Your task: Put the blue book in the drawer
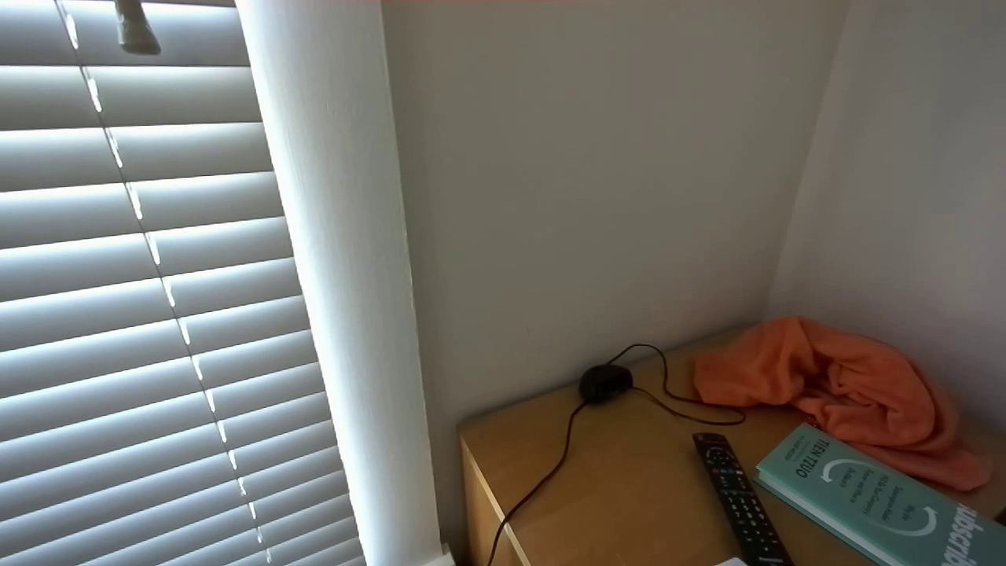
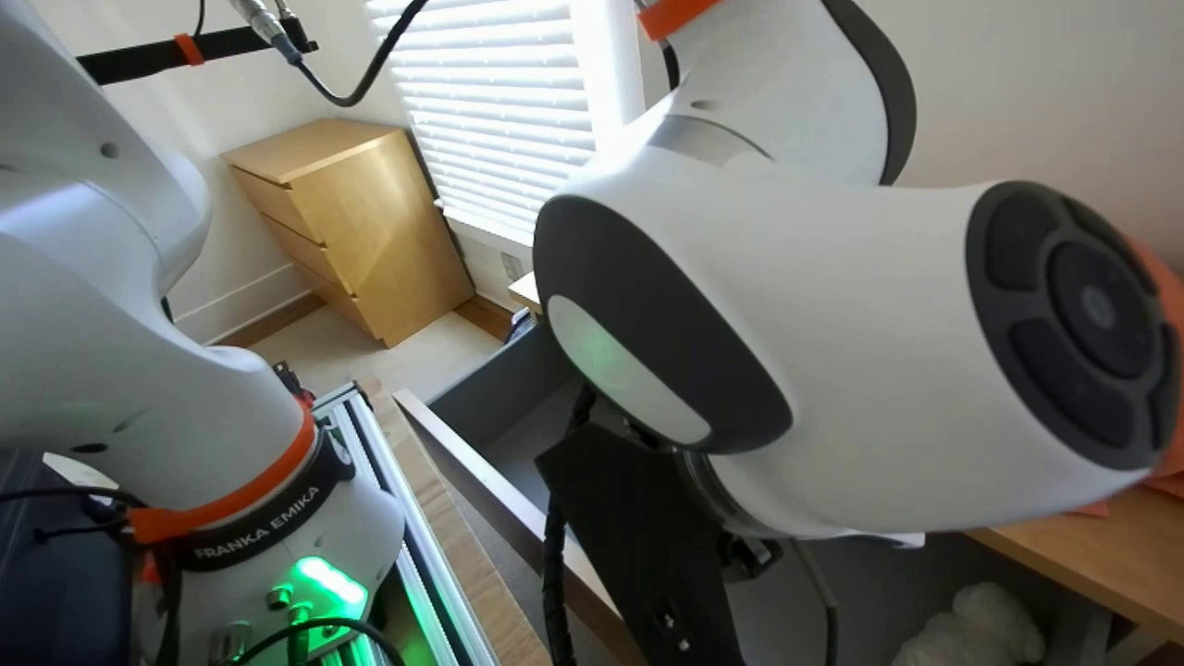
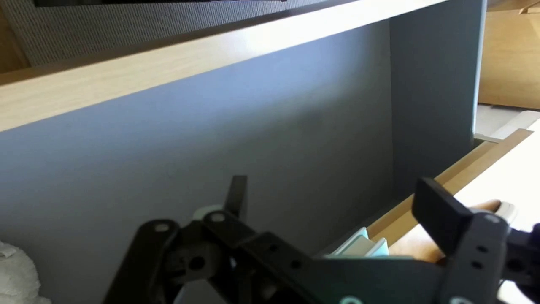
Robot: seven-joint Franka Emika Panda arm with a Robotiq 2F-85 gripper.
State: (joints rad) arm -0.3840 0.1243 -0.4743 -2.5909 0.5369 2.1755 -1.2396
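The jaws stand apart, released. In the wrist view, the drawer [image 3: 253, 139] lies ahead of them. In an exterior view, the blue book [image 1: 876, 495] rests at four o'clock on the surface [image 1: 613, 487], beside the remote [image 1: 742, 498].

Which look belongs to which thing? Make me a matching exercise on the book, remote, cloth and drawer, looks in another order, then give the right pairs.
1. book
2. remote
3. cloth
4. drawer

A. pulled open
B. orange and crumpled
C. teal, with printed words
D. black and slim

Right pairs: 1-C; 2-D; 3-B; 4-A
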